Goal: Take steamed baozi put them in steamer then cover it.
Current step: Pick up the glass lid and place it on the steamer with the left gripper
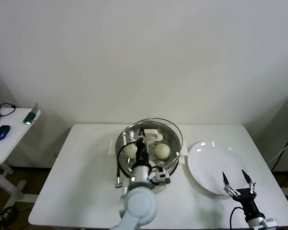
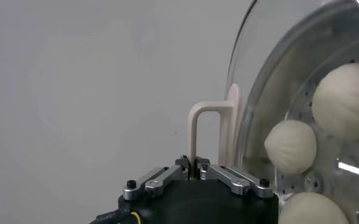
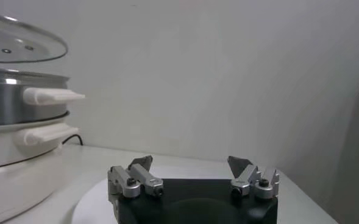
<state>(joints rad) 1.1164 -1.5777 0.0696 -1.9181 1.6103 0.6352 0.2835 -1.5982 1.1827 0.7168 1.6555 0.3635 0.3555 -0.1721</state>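
The steel steamer (image 1: 172,143) stands mid-table on its white pot base. Steamed baozi (image 1: 162,151) lie inside it; three show through the glass in the left wrist view (image 2: 291,146). My left gripper (image 1: 141,140) is shut on the whitish handle (image 2: 206,122) of the clear glass lid (image 1: 175,128) and holds the lid over the steamer. In the right wrist view the lid (image 3: 21,39) hangs slightly tilted, a small gap above the steamer (image 3: 14,97). My right gripper (image 1: 238,182) is open and empty over the near edge of the white plate (image 1: 206,160).
The white table (image 1: 77,182) carries the steamer and the bare plate, which also shows in the right wrist view (image 3: 94,198). A side table at the far left holds a blue mouse (image 1: 1,132) and small devices. A wall stands behind the table.
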